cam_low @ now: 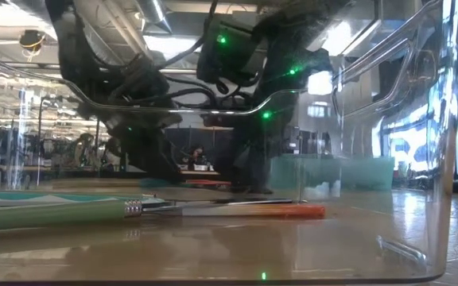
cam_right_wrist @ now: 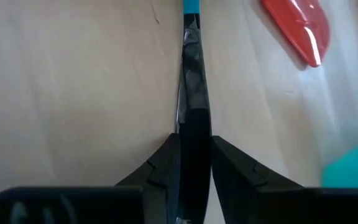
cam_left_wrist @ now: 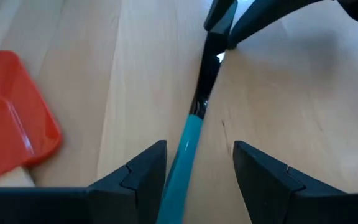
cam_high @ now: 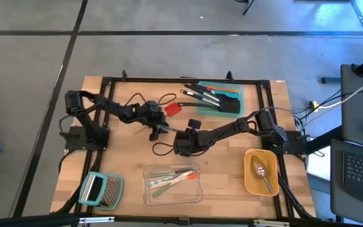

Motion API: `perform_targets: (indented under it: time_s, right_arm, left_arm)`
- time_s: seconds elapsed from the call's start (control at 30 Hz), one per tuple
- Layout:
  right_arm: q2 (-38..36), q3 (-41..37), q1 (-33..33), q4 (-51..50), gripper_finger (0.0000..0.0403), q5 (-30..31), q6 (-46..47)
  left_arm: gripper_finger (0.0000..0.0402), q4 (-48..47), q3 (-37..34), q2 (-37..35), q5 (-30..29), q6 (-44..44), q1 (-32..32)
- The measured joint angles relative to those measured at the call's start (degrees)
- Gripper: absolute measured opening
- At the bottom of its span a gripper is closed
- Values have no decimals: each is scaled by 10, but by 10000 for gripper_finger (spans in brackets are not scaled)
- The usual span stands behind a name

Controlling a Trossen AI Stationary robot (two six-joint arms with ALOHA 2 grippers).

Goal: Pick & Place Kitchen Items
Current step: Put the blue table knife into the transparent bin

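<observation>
A slim tool with a teal handle and a black working end (cam_high: 169,130) lies between the two grippers at mid table. My right gripper (cam_right_wrist: 194,140) (cam_high: 180,136) is shut on its black end. My left gripper (cam_left_wrist: 197,152) (cam_high: 157,126) is open, one finger on each side of the teal handle (cam_left_wrist: 188,140). A red spatula head (cam_high: 172,108) (cam_left_wrist: 14,118) lies on the wood just beyond the left gripper. Black spatulas (cam_high: 207,96) lie in a teal tray. Slim green and orange tools (cam_high: 169,180) lie in a clear container. A silver spoon (cam_high: 262,171) lies in a yellow one. My right gripper pinches the tool's black end (cam_right_wrist: 194,102) between its two fingers (cam_right_wrist: 163,165), coming low from the table's right. The fingers lie along the tool, which runs straight on toward the left gripper. Whether the tool is clear of the table I cannot tell.
The teal tray (cam_high: 232,107) sits at the far edge and the clear container (cam_high: 151,192) at the near edge. The yellow container (cam_high: 249,180) is near right. A flat metal grater with a teal handle (cam_high: 103,189) is near left. Black cables (cam_high: 159,150) loop under the arms.
</observation>
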Motion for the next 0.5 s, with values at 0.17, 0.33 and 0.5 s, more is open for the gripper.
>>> perform_targets:
  time_s: [0.17, 0.33, 0.5]
  right_arm:
    - [2, -1, 6, -21, 84, 42, -21]
    - [3, -2, 6, -27, 80, 52, -23]
    - [3, -2, 6, -27, 79, 55, -9]
  left_arm:
    - [181, 1, 21, 23, 0, 11, -8]
    - [175, -7, 24, 29, 4, 13, -14]
    - [133, -31, 26, 41, 10, 12, -20]
